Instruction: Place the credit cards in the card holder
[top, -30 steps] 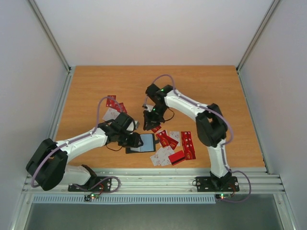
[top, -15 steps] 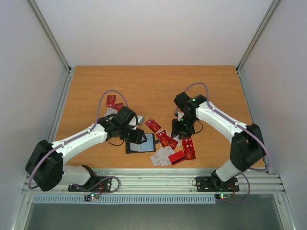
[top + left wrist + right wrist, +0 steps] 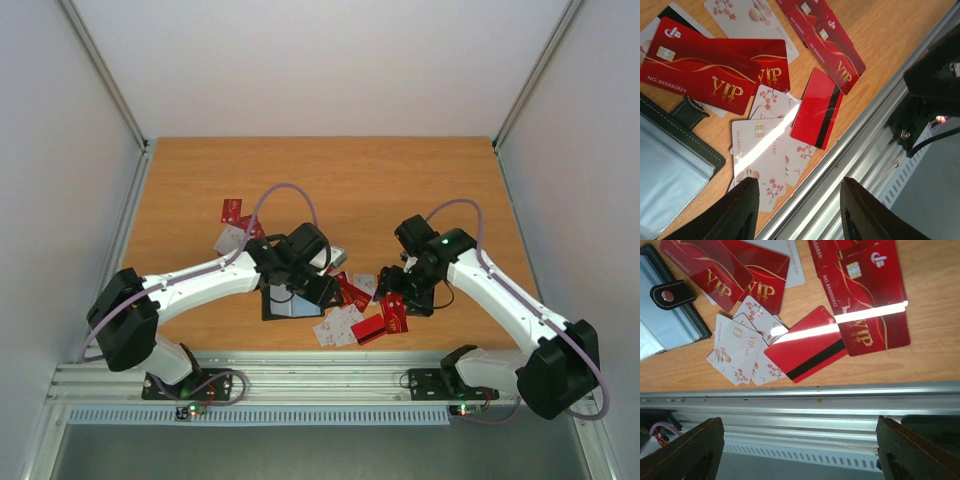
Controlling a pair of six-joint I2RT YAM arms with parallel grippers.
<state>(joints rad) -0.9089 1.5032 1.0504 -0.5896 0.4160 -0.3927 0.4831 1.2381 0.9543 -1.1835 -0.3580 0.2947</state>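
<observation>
Card holder [image 3: 285,305] position: it is laid open on the wooden worktop [image 3: 430,180], close to the front aluminium rail [image 3: 320,365], with the grey-blue pockets facing up. Its black snap tab [image 3: 671,296] is directed toward the main group of cards.

The credit cards [image 3: 345,322] are scattered on the worktop just right of the card holder; a few more are located further back, beside the left arm. In the wrist views, 3 kinds are distinguished:
- red VIP cards [image 3: 715,65], overlapped beside the edge of the card holder;
- white flower-printed cards [image 3: 765,150], fanned out near the rail;
- 1 red card with a black magnetic stripe [image 3: 817,107], laid against the white cards.

The left gripper [image 3: 799,185] is positioned over the right edge of the card holder and the white cards. Its fingers are partly parted and nothing is grasped.

The right gripper [image 3: 800,425] is positioned over the right side of the card group. Its fingers are spread wide, fully released, and no card is held between them.
</observation>
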